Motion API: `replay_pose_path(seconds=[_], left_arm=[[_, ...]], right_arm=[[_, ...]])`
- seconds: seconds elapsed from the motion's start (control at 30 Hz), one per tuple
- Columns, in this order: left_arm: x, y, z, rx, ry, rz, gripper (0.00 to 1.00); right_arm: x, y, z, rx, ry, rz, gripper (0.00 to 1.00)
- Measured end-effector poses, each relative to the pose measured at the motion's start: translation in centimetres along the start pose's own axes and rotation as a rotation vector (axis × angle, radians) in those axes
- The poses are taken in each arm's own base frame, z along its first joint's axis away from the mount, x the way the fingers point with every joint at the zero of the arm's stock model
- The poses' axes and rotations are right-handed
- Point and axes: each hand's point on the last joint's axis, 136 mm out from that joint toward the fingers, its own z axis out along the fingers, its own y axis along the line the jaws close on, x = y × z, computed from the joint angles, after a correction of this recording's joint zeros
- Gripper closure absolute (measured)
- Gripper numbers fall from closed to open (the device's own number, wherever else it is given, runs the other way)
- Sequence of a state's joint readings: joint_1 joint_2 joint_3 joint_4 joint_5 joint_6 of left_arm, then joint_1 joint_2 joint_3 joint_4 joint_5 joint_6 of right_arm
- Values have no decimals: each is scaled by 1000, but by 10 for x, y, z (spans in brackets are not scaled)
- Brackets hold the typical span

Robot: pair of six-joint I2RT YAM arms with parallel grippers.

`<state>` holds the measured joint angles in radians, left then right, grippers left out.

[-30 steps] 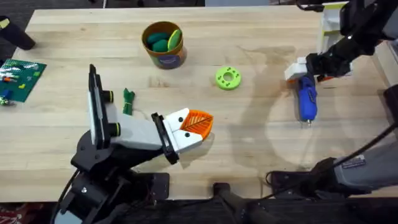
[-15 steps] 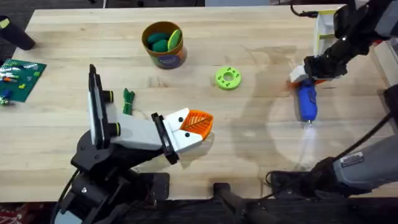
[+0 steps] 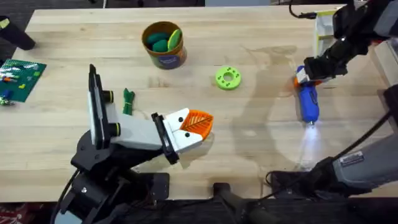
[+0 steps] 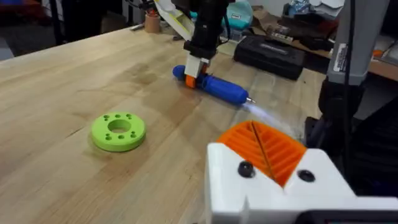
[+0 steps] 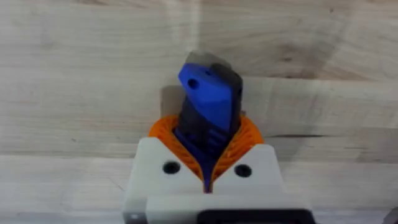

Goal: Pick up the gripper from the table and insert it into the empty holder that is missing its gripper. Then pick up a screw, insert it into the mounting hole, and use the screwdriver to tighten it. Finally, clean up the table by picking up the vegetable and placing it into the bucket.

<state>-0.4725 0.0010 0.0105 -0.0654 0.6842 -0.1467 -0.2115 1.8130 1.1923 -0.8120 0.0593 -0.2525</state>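
Note:
My right gripper (image 3: 309, 73) is shut on the rear end of the blue screwdriver (image 3: 308, 102), which lies along the table at the right with its tip light glowing. The right wrist view shows the screwdriver (image 5: 208, 99) clamped between orange pads (image 5: 163, 129). The orange ribbed gripper (image 3: 199, 121) sits in the white holder (image 3: 180, 140) at my left arm's end; close up, the gripper (image 4: 264, 146) stands above two dark dots. The dark-green vegetable (image 3: 128, 99) lies left of the holder. At the back stands the tan bucket (image 3: 165, 57) with green pieces inside. The screw is in the white holder, its dark head in view.
A lime-green disc (image 3: 227, 78) with a centre hole lies mid-table, also in the left wrist view (image 4: 118, 130). A green circuit board (image 3: 18, 78) and a black object (image 3: 15, 34) are at the left edge. A white and yellow object (image 3: 324, 28) stands back right.
My right gripper has lowered and closed on the screwdriver's rear end. The glow from the screwdriver's tip on the table has grown brighter. The left arm has not moved.

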Motion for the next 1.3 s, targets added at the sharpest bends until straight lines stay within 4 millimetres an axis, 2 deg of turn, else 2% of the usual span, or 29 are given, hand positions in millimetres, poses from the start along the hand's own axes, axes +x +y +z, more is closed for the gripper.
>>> replay_pose_path(seconds=[0.23,0.37,0.57,0.77,1.0,1.3], left_arm=[[0,0,0,0,0,0,987],[0,0,0,0,0,0,987],[0,0,0,0,0,0,987],[0,0,0,0,0,0,987],[0,0,0,0,0,0,987],[0,0,0,0,0,0,987]], right_arm=[[11,4,-4,-14,36,-4,970],[8,3,-19,-5,-12,-3,970],[-2,5,-69,8,-182,-7,970],[-12,21,-118,-57,-375,-36,970],[-13,53,-177,-186,-597,-126,970],[-21,104,-279,-373,-1009,-346,970]])
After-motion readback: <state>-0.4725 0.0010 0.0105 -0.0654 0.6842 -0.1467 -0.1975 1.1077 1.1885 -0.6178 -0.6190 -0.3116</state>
